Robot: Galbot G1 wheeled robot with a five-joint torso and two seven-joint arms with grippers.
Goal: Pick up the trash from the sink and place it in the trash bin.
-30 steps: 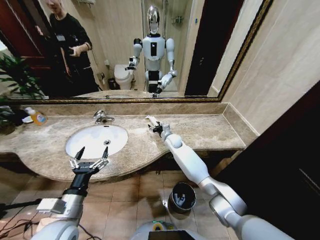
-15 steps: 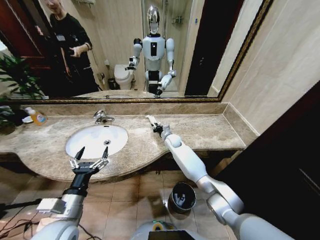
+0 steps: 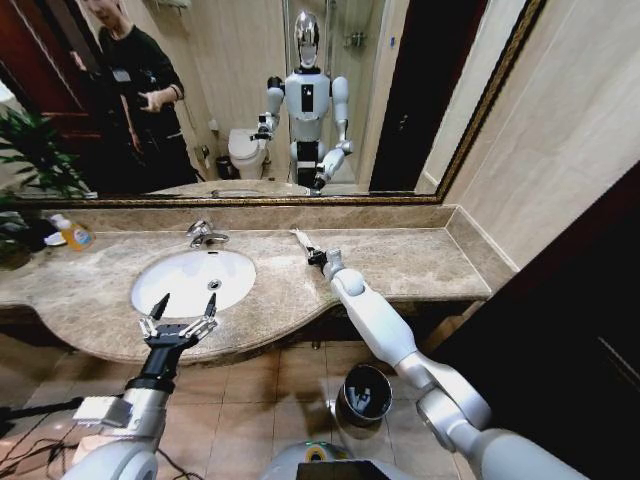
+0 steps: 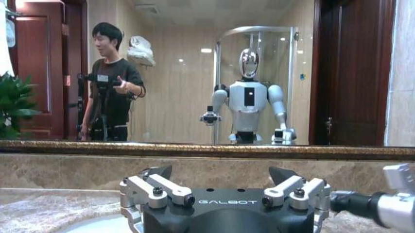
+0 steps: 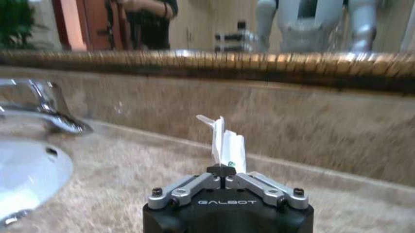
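Our right gripper (image 5: 224, 171) is clamped shut on 1 white packet (image 5: 227, 144), holding it by its lower end so that it stands up above the fingertips. In the head view the same gripper (image 3: 316, 256) sits over the countertop (image 3: 420, 262), toward its back edge and to the right of the sink (image 3: 192, 281), with the packet (image 3: 302, 241) sticking out toward the mirror.

We judge the packet to be very light, thin and a little floppy, with a slick wrapper. A flat pinch across its faces near one end seems the right hold, and only a gentle squeeze should be needed. It could slip or bend if swung fast.

Our left gripper (image 3: 178, 318) hangs with its fingers apart at the front edge of the countertop, before the sink, holding nothing.

By our count there is 1 packet in hand, 1 sink, 1 tap (image 3: 205, 235) and 1 bin (image 3: 364, 394), which stands on the floor below the countertop's front edge. We cannot make out any other trash in the sink.
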